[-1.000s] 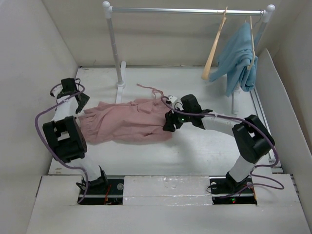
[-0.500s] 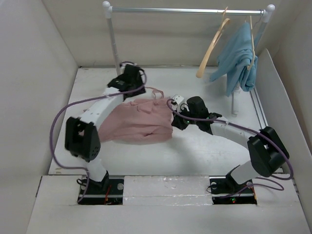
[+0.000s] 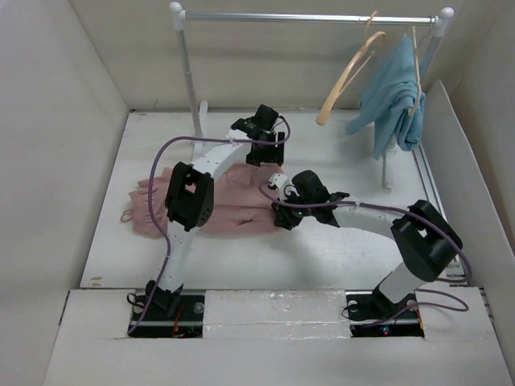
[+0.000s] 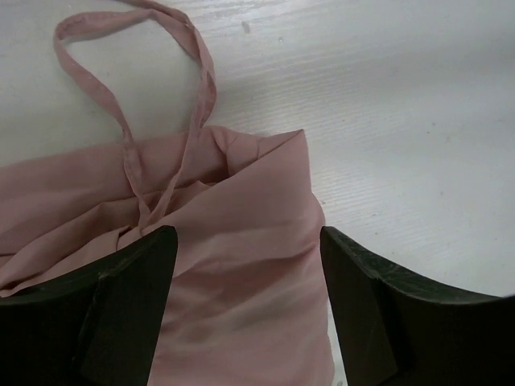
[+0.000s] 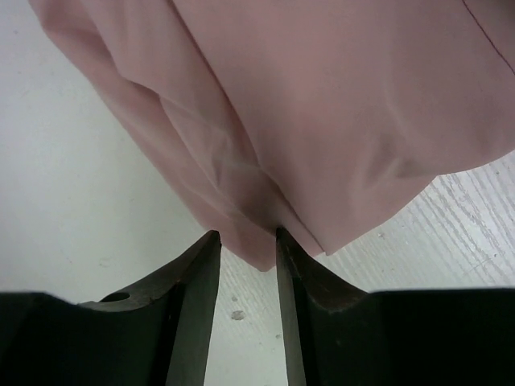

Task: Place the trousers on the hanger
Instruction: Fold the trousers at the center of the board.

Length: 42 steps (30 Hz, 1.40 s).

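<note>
the dusty-pink soft fabric trousers (image 3: 149, 201) lie flat across the left half of the white surface (image 3: 354, 257), gathered cuffs to the left and waist toward the middle. the left arm (image 3: 189, 201) rises from its base, bends at the elbow above the cloth and reaches to the far waist corner, its jaws wide open astride that corner beside the looped pink drawstring (image 4: 129, 145). the right arm (image 3: 378, 215) stretches low and leftward to the near waist edge. its jaws stand narrowly apart around a fold, and i cannot tell whether they pinch it. at the far right, the pale tan wooden coat hanger (image 3: 344, 76) hangs tilted on the metal rail (image 3: 310, 16), beside a light-blue garment (image 3: 394, 92).
</note>
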Tool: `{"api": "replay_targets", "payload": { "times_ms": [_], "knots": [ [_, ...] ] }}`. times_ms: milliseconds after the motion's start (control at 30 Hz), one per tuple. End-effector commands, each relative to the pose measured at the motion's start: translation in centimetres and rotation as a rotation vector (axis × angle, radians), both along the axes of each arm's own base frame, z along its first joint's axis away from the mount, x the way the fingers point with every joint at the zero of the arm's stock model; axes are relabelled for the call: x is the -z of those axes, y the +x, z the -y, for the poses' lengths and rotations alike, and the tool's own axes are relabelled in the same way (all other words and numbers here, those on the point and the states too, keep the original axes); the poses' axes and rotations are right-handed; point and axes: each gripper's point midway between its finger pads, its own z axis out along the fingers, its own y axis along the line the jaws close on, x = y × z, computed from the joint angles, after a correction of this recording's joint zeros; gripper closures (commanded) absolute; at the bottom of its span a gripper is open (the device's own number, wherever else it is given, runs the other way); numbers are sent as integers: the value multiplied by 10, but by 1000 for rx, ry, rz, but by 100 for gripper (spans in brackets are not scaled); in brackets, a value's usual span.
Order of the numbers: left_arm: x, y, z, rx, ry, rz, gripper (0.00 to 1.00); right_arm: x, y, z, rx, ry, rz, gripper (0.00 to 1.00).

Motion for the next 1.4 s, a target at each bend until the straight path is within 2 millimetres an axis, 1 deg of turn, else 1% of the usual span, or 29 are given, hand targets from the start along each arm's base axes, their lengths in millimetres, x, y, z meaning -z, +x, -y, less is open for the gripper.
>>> {"api": "replay_targets", "payload": {
  "times_ms": [0, 67, 133, 167, 200, 233, 267, 300, 333, 400, 467, 500, 567, 633, 667, 700, 733, 767, 800, 833, 933, 967, 1033, 1067, 1133, 1167, 1233, 1300, 1367],
  "knots": [
    [5, -7, 0, 39, -2, -56, 32, -13, 21, -11, 16, 18, 66, 60],
    [14, -9, -1, 35, 3, -71, 35, -11, 31, -9, 41, 3, 78, 60],
    [18, -9, -2, 29, 7, -71, 36, -12, 34, -9, 46, 1, 83, 60],
    [19, -9, -2, 29, 10, -72, 39, -12, 35, -10, 50, 2, 83, 61],
    [22, -9, -3, 26, 16, -74, 41, -13, 36, -11, 53, 5, 81, 67],
    [26, -9, -5, 23, 25, -79, 43, -14, 38, -10, 65, 2, 85, 69],
    [28, -9, -5, 21, 30, -82, 48, -21, 43, -13, 73, 23, 114, 73],
    [29, -8, -6, 19, 34, -81, 51, -22, 45, -12, 87, 24, 118, 83],
    [32, -9, -6, 16, 39, -87, 52, -23, 48, -9, 110, 16, 130, 86],
    [35, -8, -6, 15, 40, -89, 58, -23, 45, -8, 127, 15, 133, 86],
    [38, -8, -6, 9, 41, -93, 62, -22, 47, -3, 155, 2, 143, 82],
    [40, -8, -5, 9, 36, -98, 63, -20, 47, -2, 155, -7, 144, 69],
    [41, -8, -3, 10, 26, -101, 66, -16, 44, -2, 146, -27, 141, 58],
    [42, -8, 0, 13, 15, -108, 72, -14, 45, -3, 142, -31, 137, 57],
    [42, -8, 1, 13, 12, -109, 82, -14, 45, -4, 141, -29, 138, 59],
    [42, -7, 2, 13, 8, -109, 87, -14, 46, -5, 140, -26, 135, 77],
    [42, -7, 2, 13, 7, -108, 98, -13, 44, -6, 138, -22, 130, 84],
    [43, -6, 2, 9, 7, -106, 100, -13, 44, -6, 139, -22, 129, 89],
    [43, -5, 3, 8, 5, -104, 100, -13, 43, -5, 136, -20, 127, 98],
    [42, -3, 3, 5, 6, -96, 100, -11, 41, -4, 135, -23, 123, 100],
    [39, 3, 4, -18, 2, -77, 100, -18, 32, -3, 127, -9, 128, 100],
    [37, 4, 5, -19, -5, -71, 100, -19, 27, 2, 130, -10, 124, 100],
    [38, 11, 2, -43, -12, -63, 100, -20, 14, 0, 105, -10, 120, 100],
    [38, 16, -2, -58, -16, -56, 100, -17, 4, 8, 106, -25, 102, 100],
    [40, 18, -1, -68, -17, -57, 100, -13, -12, 7, 77, -35, 94, 100],
    [40, 22, -5, -79, -17, -51, 100, -10, -16, 11, 81, -43, 84, 100],
    [42, 24, -4, -85, -22, -51, 100, -1, -33, 14, 61, -54, 61, 100],
    [46, 28, -7, -96, -25, -56, 100, 8, -43, 18, 61, -64, 38, 100],
    [46, 29, -5, -96, -34, -57, 100, 9, -48, 19, 62, -61, 33, 100]
  ]
}}
